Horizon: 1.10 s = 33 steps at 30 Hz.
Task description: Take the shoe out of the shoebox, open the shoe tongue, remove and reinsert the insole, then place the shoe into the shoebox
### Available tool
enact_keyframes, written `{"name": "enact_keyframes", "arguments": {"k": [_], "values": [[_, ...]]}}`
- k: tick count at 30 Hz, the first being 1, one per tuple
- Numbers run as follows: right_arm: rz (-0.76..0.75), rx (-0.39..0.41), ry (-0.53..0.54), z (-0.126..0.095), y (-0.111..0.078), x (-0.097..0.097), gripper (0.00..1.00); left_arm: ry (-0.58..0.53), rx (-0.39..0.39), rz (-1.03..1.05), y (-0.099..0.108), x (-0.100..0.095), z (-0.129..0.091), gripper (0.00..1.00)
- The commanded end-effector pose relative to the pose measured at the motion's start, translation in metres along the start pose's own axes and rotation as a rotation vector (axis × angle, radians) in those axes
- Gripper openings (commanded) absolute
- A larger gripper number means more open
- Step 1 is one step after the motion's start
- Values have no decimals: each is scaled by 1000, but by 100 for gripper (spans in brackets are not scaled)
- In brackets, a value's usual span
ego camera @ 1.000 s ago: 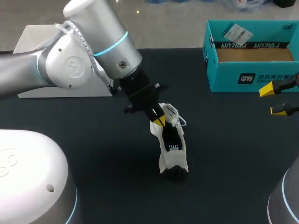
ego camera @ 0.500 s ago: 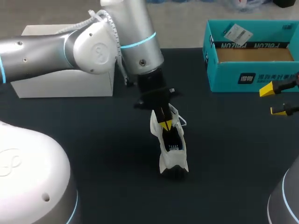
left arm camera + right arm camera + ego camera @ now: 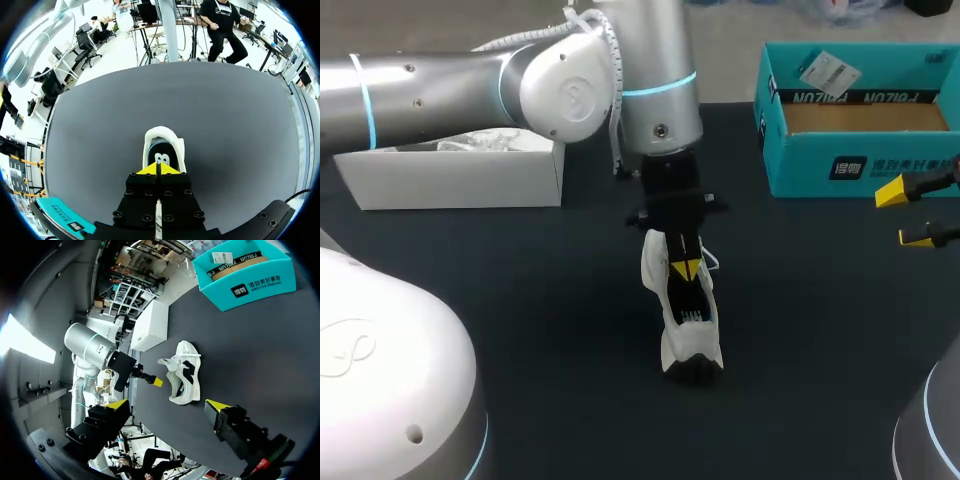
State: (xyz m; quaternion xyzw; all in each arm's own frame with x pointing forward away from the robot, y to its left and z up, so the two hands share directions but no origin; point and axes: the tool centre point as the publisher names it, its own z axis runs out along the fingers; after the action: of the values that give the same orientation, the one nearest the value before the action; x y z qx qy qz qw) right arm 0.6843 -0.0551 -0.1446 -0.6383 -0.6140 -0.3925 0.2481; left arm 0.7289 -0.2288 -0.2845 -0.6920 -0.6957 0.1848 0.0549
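White shoe (image 3: pixel 688 318) stands on the dark table (image 3: pixel 540 300), out of the teal shoebox (image 3: pixel 860 150) and well apart from it, near the middle of the tabletop. Its long axis runs from the far side toward the near edge, slanting slightly to the right as it comes nearer. The opening faces up, with the dark inside showing. A rounded white end points at the near edge. Loose laces (image 3: pixel 708 262) lie at the far end, and I cannot tell for certain which end is the toe.

The left arm (image 3: pixel 470 85) comes in from the left and reaches past the middle, its wrist tilted down over the far end of the shoe. The left gripper (image 3: pixel 686 268) has its yellow tips pressed together at the shoe's opening. In the left wrist view they meet with only a hairline between them, and the shoe's rounded end shows just ahead. Whether a thin part of the shoe is pinched there cannot be told.

The right gripper (image 3: pixel 167 405) hangs at the table's right side, below the shoebox in the head view and apart from the shoe. Its fingers are spread wide and hold nothing.

The shoebox sits open at the far right corner. A white box (image 3: pixel 450 180) sits at the far left.
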Motion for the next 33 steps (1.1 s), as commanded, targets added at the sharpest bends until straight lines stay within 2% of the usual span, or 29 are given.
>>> {"name": "enact_keyframes", "arguments": {"k": [1,6,15,24,33], "values": [[2,-2,-2,0,-1,0,100,-9,-53,-15,1,4,18,0],[2,-2,-2,0,-1,0,100,-39,-41,-11,5,5,33,0],[2,-2,-2,0,-1,0,100,-29,-6,9,4,4,57,0],[2,-2,-2,0,-1,0,100,-16,-9,47,14,-4,86,0],[2,-2,-2,0,-1,0,100,0,-37,23,13,-3,105,0]]}}
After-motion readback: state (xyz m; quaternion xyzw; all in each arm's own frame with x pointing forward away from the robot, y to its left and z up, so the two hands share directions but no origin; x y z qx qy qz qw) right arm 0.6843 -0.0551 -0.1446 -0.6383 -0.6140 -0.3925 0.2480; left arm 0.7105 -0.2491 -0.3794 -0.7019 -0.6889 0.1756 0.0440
